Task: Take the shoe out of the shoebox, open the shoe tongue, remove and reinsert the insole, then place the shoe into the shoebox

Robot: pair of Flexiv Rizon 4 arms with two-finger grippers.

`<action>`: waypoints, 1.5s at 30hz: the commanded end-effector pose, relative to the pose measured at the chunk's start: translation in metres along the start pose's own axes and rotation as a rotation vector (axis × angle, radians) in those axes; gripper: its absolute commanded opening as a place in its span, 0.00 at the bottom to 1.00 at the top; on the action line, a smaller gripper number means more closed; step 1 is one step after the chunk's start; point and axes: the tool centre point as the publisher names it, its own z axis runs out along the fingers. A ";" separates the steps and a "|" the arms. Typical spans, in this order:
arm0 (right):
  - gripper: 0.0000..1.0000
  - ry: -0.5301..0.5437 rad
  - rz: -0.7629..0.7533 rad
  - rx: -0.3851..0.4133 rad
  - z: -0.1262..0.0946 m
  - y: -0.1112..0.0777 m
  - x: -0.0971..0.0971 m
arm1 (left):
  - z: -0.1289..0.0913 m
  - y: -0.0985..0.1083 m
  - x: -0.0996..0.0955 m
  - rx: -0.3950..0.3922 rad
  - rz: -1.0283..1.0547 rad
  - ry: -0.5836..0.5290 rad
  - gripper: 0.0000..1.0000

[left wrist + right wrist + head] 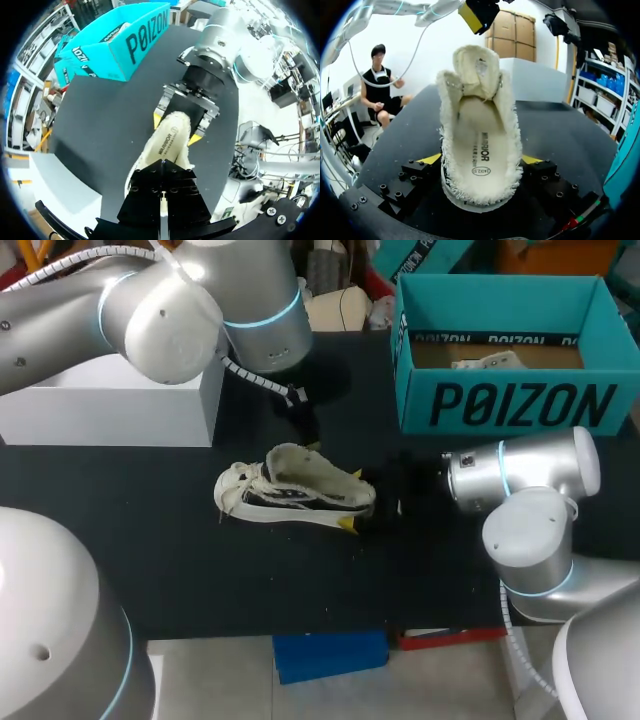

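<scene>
A cream fleece-lined shoe (295, 490) lies mid-table with its toe to the left and its opening facing up. My right gripper (358, 500) is shut on its heel, one yellow tip on each side (481, 160). The insole (481, 150) lies inside the shoe and the tongue (476, 60) stands up. My left gripper (305, 430) hangs just above the tongue, shut and holding nothing (162, 200); from the right wrist its yellow tip (477, 15) shows clear of the shoe. The teal shoebox (520, 405) stands open at the back right.
A white box (110, 405) stands at the back left under my left arm. The other shoe lies inside the shoebox. Bare black tabletop (250, 580) stretches in front of the shoe to the near edge.
</scene>
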 end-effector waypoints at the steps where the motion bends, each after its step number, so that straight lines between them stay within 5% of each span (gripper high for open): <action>1: 0.00 -0.001 0.001 0.001 0.000 -0.002 0.000 | 0.009 -0.001 -0.005 0.071 0.614 0.325 0.00; 14: 0.00 -0.001 0.001 0.001 0.000 -0.002 0.000 | 0.009 -0.001 -0.005 0.071 0.614 0.325 0.00; 21: 0.00 -0.001 0.001 0.001 0.000 -0.002 0.000 | 0.016 0.008 -0.019 -0.134 0.616 0.333 0.00; 45: 0.00 -0.001 0.001 0.001 0.000 -0.002 0.000 | 0.053 0.010 -0.007 -0.160 0.596 0.397 0.00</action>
